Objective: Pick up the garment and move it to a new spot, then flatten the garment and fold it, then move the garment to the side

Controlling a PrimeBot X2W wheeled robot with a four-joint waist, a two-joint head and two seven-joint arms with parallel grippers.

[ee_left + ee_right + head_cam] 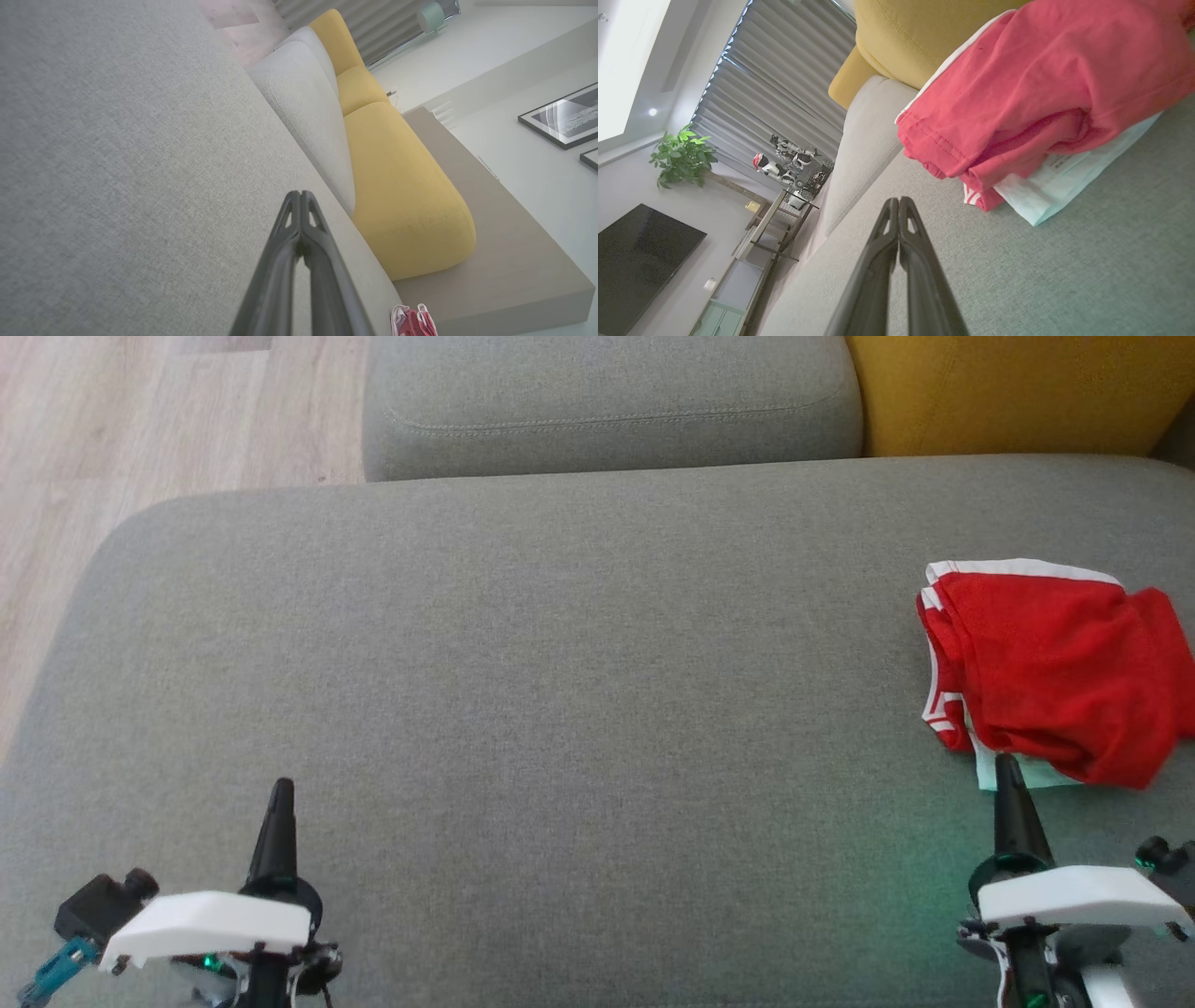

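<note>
red garment (1055,663) over pale sheet (1055,186), print illegible | left fingers (277,831), right fingers (1013,812) clenched empty

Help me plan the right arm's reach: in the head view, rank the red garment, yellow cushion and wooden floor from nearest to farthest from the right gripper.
From the right gripper:
1. Red garment, just ahead of its tip.
2. Yellow cushion, at the back right.
3. Wooden floor, far off at the back left.

Grey sofa (560,709), yellow cushion (1008,392), wood floor (140,420)
</note>
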